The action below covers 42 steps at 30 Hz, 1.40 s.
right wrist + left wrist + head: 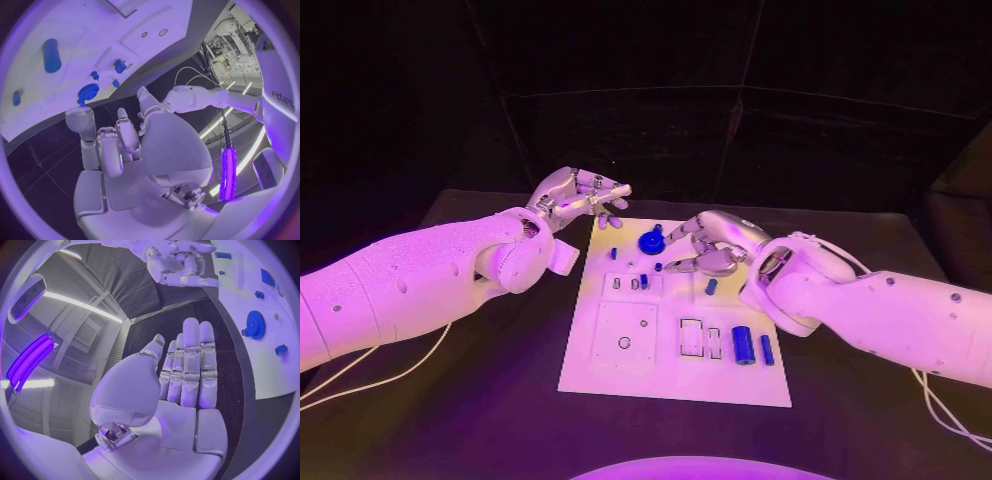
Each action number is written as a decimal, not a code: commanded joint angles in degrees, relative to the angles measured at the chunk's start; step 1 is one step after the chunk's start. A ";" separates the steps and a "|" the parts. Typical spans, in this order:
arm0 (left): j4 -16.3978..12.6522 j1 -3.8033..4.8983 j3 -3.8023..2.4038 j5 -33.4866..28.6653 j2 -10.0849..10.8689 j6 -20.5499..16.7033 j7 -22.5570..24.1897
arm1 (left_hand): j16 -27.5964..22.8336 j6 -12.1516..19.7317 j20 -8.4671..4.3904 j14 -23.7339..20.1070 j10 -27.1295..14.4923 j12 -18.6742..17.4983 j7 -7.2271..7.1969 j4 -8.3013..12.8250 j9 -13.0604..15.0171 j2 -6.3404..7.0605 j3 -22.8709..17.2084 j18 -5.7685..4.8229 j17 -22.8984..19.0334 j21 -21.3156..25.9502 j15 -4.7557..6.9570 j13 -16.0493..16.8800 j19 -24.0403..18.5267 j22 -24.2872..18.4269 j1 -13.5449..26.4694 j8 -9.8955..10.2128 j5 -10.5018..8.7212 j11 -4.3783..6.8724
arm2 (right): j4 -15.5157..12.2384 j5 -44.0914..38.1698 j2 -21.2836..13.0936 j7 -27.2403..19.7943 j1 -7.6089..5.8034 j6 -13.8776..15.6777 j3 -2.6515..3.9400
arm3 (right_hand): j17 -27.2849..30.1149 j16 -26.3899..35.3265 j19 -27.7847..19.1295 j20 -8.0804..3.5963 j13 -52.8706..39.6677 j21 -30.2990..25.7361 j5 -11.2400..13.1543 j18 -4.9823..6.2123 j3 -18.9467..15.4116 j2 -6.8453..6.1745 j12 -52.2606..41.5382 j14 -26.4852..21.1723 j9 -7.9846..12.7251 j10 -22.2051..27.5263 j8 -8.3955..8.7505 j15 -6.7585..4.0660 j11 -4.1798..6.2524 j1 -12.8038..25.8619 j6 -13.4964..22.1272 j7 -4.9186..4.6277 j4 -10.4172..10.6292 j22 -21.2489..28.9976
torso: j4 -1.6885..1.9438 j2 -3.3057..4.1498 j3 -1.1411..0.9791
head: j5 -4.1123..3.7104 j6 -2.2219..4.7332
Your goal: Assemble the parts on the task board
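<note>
**Inspector:** Report your hands and the work.

**Operator:** My left hand [578, 196] hovers off the far left corner of the task board [625, 375], clear of the plate. In my left wrist view the palm is flat, fingers [190, 365] straight and together, holding nothing. My right hand [714, 243] is over the board's far right part, fingers curled inward. In my right wrist view I see no part between them, though I cannot be sure from the head view.

**Inspector:** Where are the parts?

**Operator:** All on the board. A blue gear [652, 241] stands near the far edge, just beside my right hand. A blue cylinder [743, 345] and a slimmer blue bar [767, 349] lie by the near right edge. Small blue pieces [643, 281] sit about the middle.

**Inspector:** Why that arrangement?

**Operator:** My judgement: the left hand waits out of the way, while the right is moving fast past the gear.

**Inspector:** Anything obscured?

**Operator:** My right hand covers the board beneath it. The smallest pieces are too small to identify, and I cannot tell which sockets are filled.
</note>
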<state>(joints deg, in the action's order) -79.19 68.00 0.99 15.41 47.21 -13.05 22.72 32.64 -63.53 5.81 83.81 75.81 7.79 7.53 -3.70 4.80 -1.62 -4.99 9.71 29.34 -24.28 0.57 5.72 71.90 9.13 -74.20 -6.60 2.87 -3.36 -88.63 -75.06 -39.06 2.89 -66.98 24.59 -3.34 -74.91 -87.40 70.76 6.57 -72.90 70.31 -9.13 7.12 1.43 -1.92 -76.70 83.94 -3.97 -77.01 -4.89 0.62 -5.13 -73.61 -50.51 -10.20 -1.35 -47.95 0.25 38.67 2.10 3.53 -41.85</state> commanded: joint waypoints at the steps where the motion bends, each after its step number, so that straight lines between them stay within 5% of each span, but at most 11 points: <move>1: -0.09 0.83 -0.06 13.84 0.13 1.69 -10.65 | 31.75 -2.16 -2.13 4.33 3.95 3.94 -1.81 -0.03 1.17 0.19 -0.07 0.78 30.02 -5.22 2.14 3.01 5.41 2.88 0.73 -1.64 0.55 1.86 | -2.00 16.83 -3.77 -7.94 -1.42 -1.71 0.08 | -6.49 0.76 -0.73 0.09 1.28 -0.62 0.79 0.64 -0.64 0.52 1.11 4.04 -0.03 1.04 -0.25 0.02 0.01 -0.38 -0.06 0.05 0.04 1.00 | -0.04 -0.82 -0.21 | 0.22 -0.30; 3: -0.06 1.44 -0.06 18.48 0.11 5.23 -16.80 | 44.42 -2.54 -2.93 4.86 4.41 7.59 -2.72 -0.37 2.35 0.55 0.48 0.45 43.74 -8.50 2.81 6.36 6.53 5.04 1.54 -2.91 0.16 2.29 | -2.69 19.99 -6.10 -8.39 -2.25 -2.14 0.09 | -6.30 0.85 -0.77 0.08 1.40 -0.69 0.78 0.65 -0.70 0.64 1.21 3.99 -0.03 1.11 -0.27 0.00 0.03 -0.48 -0.04 0.06 0.03 1.11 | -0.12 -1.18 -0.30 | 0.38 -0.32; 6: -0.03 2.47 -0.06 25.26 -0.23 10.29 -25.40 | 49.38 -2.26 -3.13 4.99 4.10 10.85 -2.40 -3.42 3.31 0.27 2.42 0.29 49.84 -11.01 2.62 9.40 6.25 7.22 5.55 -3.87 -0.17 2.75 | -2.98 22.51 -8.57 -8.63 -3.34 -2.47 0.10 | -6.16 0.93 -0.78 0.06 1.36 -0.74 0.72 0.65 -0.80 0.82 1.17 3.96 -0.03 1.04 -0.33 -0.02 0.05 -0.61 -0.07 0.09 0.02 1.14 | -0.33 -1.57 -0.50 | 0.63 -0.45; 9: 0.23 3.75 -0.01 31.86 -1.19 15.12 -34.56 | 53.90 -2.40 -3.63 5.42 3.95 16.55 -3.09 -6.56 5.03 0.28 4.99 -2.42 55.70 -29.11 3.06 14.39 10.39 29.54 8.63 -6.04 0.13 3.32 | -2.89 24.00 -10.75 -8.72 -4.19 -2.49 0.11 | -6.18 0.93 -0.78 0.05 1.29 -0.76 0.72 0.65 -0.85 0.90 1.11 3.97 -0.04 0.96 -0.38 -0.03 0.07 -0.64 -0.12 0.11 0.02 1.16 | -0.50 -1.95 -0.75 | 0.84 -0.56; 10: 0.32 4.18 0.08 33.60 -1.55 16.46 -37.28 | 55.05 -2.24 -3.86 5.63 3.83 19.95 -3.42 -8.30 5.77 0.27 6.32 -2.80 57.30 -32.18 3.31 17.44 10.95 33.10 10.26 -7.03 0.14 3.49 | -2.71 24.38 -11.22 -8.74 -4.39 -2.41 0.11 | -6.18 0.93 -0.78 0.05 1.29 -0.76 0.72 0.65 -0.85 0.90 1.11 3.97 -0.04 0.96 -0.38 -0.03 0.07 -0.64 -0.12 0.11 0.02 1.16 | -0.58 -2.07 -0.85 | 0.88 -0.59; 12: 0.49 5.04 0.63 36.26 -2.24 18.08 -41.31 | 56.76 0.50 -3.49 5.95 -0.79 34.65 -3.80 -11.72 9.36 0.99 10.36 -4.18 59.73 -38.49 4.10 31.80 10.06 39.99 9.81 -11.55 -0.11 3.99 | -2.24 25.21 -11.75 -8.82 -4.66 -2.18 0.11 | -6.20 0.94 -0.73 0.02 1.30 -0.77 0.77 0.64 -1.04 1.06 1.10 3.98 -0.06 0.89 -0.49 -0.07 0.10 -0.66 -0.21 0.15 0.08 1.13 | -0.73 -2.22 -0.92 | 0.98 -0.61; 14: 0.95 5.89 1.25 38.11 -3.14 19.26 -44.53 | 57.36 0.90 -5.03 6.19 0.62 47.52 -4.71 -12.98 12.61 -1.27 11.86 -4.06 60.66 -44.02 3.92 44.47 10.65 47.03 10.23 -15.95 0.02 4.03 | -1.76 25.96 -11.98 -8.89 -4.84 -2.04 0.11 | -6.24 0.95 -0.69 -0.02 1.38 -0.81 1.14 0.64 -1.43 1.17 1.13 4.01 -0.04 0.85 -0.55 -0.10 0.13 -0.56 -0.20 0.17 0.21 1.15 | -0.86 -2.39 -1.01 | 1.06 -0.75; 16: 1.65 6.70 2.03 39.45 -4.29 20.31 -47.31 | 57.36 2.20 -5.06 6.19 0.40 52.55 -5.02 -12.88 15.09 -1.54 13.33 -4.58 60.66 -47.12 3.89 49.65 10.84 51.12 9.82 -18.94 -0.28 4.45 | -1.37 26.47 -12.07 -8.88 -4.96 -1.91 0.11 | -6.24 0.95 -0.69 -0.02 1.38 -0.81 1.14 0.64 -1.43 1.17 1.13 4.01 -0.04 0.85 -0.55 -0.10 0.13 -0.56 -0.20 0.17 0.21 1.15 | -0.84 -2.54 -1.12 | 1.08 -0.77; 20: 2.70 7.81 3.31 41.11 -6.42 22.30 -51.46 | 57.36 4.25 -4.72 6.19 0.47 56.20 -4.88 -12.78 17.55 -1.88 15.03 -5.36 60.66 -50.47 4.30 53.54 11.35 55.81 9.61 -21.61 -0.17 4.69 | -0.80 26.96 -11.94 -8.66 -5.10 -1.64 0.11 | -6.20 0.97 -0.67 -0.03 1.36 -0.82 1.26 0.64 -1.56 1.25 1.11 4.01 -0.03 0.81 -0.57 -0.11 0.14 -0.57 -0.17 0.17 0.24 1.16 | -0.90 -2.64 -1.29 | 1.32 -0.91; 24: 3.61 8.23 3.84 43.02 -8.64 24.91 -54.48 | 57.36 6.40 -4.66 6.19 0.07 57.50 -4.72 -12.85 19.27 -2.29 17.30 -6.19 60.66 -54.05 4.26 55.01 12.50 61.21 11.17 -23.15 -0.20 4.55 | -0.16 27.14 -11.60 -8.25 -5.19 -1.52 0.11 | -6.17 0.99 -0.67 -0.04 1.35 -0.83 1.29 0.64 -1.61 1.30 1.10 4.00 -0.03 0.78 -0.58 -0.12 0.14 -0.56 -0.17 0.18 0.27 1.17 | -0.92 -2.61 -1.14 | 1.15 -0.88; 42: 7.76 8.46 5.93 45.20 -14.81 27.83 -56.59 | 57.36 7.90 -4.58 6.19 0.18 59.07 -4.72 -12.72 21.43 -3.55 19.24 -6.43 60.66 -55.48 4.28 56.87 12.73 63.25 11.06 -25.31 -0.17 4.64 | 0.98 27.05 -10.61 -6.59 -5.25 -0.90 0.11 | -5.65 1.25 -0.93 -0.11 1.38 -1.29 0.61 0.76 -2.26 1.92 1.05 3.92 0.00 0.64 -0.72 -0.18 0.20 -0.74 -0.07 0.22 0.47 2.00 | -0.78 -2.40 -1.01 | 0.96 -1.27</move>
<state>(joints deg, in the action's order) -71.64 76.36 6.94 59.45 32.57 12.87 -32.71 89.83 -55.99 1.13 83.96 75.95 66.62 2.85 -16.41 26.18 -4.46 13.88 3.94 74.94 -79.54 4.51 62.54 83.78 72.33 -63.08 -31.53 2.70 1.13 -87.63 -48.32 -49.75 -4.04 -72.08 23.19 -3.28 -74.95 -86.35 70.12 6.53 -71.57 69.33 -8.18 7.11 -0.47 -0.62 -75.65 83.94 -3.95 -76.24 -5.31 0.62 -5.12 -74.24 -50.51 -10.20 -0.85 -46.01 -0.58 36.19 1.03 4.47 -43.14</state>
